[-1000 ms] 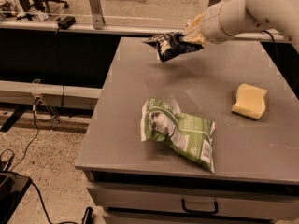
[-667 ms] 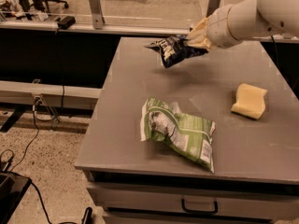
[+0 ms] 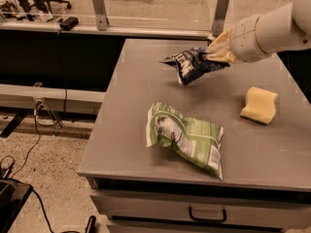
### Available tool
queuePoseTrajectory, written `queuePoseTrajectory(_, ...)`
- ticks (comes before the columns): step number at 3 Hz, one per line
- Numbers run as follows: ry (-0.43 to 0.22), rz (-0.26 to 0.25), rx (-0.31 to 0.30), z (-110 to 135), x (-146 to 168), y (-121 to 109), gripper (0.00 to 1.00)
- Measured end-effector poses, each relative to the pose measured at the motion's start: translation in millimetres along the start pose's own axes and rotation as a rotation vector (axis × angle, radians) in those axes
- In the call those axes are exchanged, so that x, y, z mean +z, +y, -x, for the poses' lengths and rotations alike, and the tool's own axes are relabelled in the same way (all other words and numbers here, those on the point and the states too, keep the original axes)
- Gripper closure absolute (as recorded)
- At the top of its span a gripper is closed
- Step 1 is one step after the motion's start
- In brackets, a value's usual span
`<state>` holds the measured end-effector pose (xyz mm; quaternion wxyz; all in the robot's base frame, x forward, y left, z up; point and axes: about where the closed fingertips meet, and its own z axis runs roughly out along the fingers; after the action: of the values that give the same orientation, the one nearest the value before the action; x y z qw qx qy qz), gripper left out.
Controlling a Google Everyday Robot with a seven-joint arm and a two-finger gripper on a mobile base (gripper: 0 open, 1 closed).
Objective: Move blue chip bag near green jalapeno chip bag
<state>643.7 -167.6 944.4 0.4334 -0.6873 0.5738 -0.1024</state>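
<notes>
Over the far right of the table: you have the gripper (image 3: 216, 52) here, at the end of the white arm (image 3: 272, 30) that comes in from the right edge of your view.
Gripper state: its tan fingers are pinched together on the right end of the blue chip bag (image 3: 194, 64), and the bag hangs from that grip.
Blue chip bag: you are holding it off the table (image 3: 141, 81). It is crumpled and stretches left from the gripper, with its white lettering turned toward the camera.
Green jalapeno chip bag (image 3: 187, 137): it lies flat near the front middle of the table. Its long side runs from upper left to lower right, with the printed panel at the left end and a white barcode patch near the lower right corner.
Gap between the bags: your blue bag sits on the far side of the green one and a little to its right. They are apart, with grey tabletop showing between them.
Yellow sponge (image 3: 260, 105): it rests on the right side of the table, right of the green bag and nearer the camera than the gripper, touching neither bag.
Table front: you can see a drawer with a dark handle (image 3: 208, 215) under the front edge.
Behind the table: a rail carries two upright metal posts (image 3: 99, 6).
Floor at left: black cables (image 3: 29, 149) trail across the speckled floor.
</notes>
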Motion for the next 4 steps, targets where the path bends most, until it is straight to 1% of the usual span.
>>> queuePoseTrajectory(2,-0.002,-0.004,-0.067,-2.5,-33.8,35.8,1.0)
queuePoseTrajectory(3,-0.014,-0.011,-0.093,-0.7,-45.5,51.7,1.0)
queuePoseTrajectory(4,-0.025,0.004,-0.115,4.5,-51.2,64.7,0.83)
